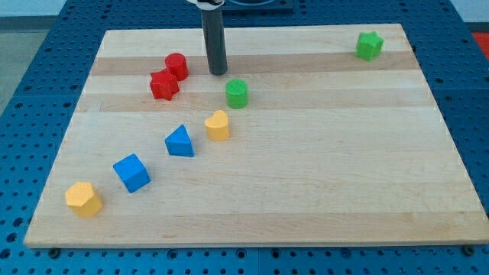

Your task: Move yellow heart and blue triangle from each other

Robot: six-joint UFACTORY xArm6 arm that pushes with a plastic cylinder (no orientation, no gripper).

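Note:
The yellow heart lies on the wooden board left of centre. The blue triangle lies just below and to the left of it, a small gap between them. My tip rests on the board near the view's top, above the yellow heart and apart from it. The green cylinder sits between my tip and the heart, slightly to the right.
A red cylinder and a red star-like block sit left of my tip. A blue cube and a yellow hexagonal block lie at the lower left. A green block sits at the top right. The board rests on a blue pegboard.

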